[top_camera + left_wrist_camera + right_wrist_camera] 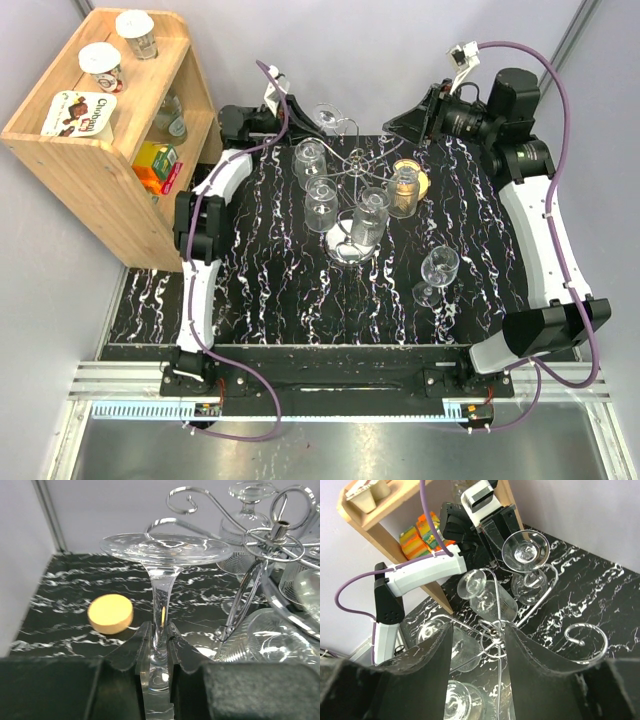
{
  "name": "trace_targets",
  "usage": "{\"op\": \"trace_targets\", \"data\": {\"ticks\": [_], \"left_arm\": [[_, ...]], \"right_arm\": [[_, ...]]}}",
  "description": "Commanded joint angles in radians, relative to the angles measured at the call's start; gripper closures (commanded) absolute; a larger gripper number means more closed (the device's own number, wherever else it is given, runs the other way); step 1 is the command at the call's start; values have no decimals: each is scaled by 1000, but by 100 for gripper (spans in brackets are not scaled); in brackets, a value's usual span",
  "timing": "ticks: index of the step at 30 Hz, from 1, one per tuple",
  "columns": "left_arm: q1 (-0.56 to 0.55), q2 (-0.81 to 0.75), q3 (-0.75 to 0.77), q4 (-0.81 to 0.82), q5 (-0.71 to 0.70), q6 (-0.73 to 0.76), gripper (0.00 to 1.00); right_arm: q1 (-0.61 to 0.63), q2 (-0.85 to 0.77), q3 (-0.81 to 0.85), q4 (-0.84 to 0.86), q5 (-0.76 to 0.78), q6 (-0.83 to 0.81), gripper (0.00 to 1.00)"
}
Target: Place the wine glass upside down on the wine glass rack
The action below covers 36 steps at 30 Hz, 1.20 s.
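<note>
The left fingers (134, 649) hide the wine glass (162, 555) bowl.

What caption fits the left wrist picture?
Left gripper pinches an upside-down wine glass by its stem beside the rack.

Glossy clear wine glass (162, 550), shiny chrome wine glass rack (278, 529)

I worked at a counter (260, 300) with a black top veined in white. Pale grey walls (400, 60) closed it in on the far side and at both sides, and a slim metal post (572, 30) ran up the far right corner. At my far left a light wooden shelf unit (95, 170) stood against the wall, just beside the counter's edge. Along the near edge ran a ribbed aluminium rail (110, 385), and nearer again lay a dull grey metal sheet (330, 450). The light was soft and even.
</note>
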<state>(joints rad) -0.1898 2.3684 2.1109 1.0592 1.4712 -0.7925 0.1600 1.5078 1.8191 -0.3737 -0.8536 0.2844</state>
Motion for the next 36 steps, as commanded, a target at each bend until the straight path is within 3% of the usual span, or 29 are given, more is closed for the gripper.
{"op": "trace_targets", "data": {"ticks": [1, 17, 25, 36], "left_arm": [[-28, 54, 115, 510, 166, -349, 100], [-19, -38, 80, 515, 152, -356, 100], [-37, -43, 130, 513, 215, -338, 100], [-77, -24, 126, 506, 216, -242, 100]], "right_arm": [[-20, -34, -20, -11, 18, -45, 48], [-31, -26, -29, 5, 4, -27, 48], [-33, -28, -41, 12, 5, -30, 48], [-36, -17, -49, 19, 4, -24, 48]]}}
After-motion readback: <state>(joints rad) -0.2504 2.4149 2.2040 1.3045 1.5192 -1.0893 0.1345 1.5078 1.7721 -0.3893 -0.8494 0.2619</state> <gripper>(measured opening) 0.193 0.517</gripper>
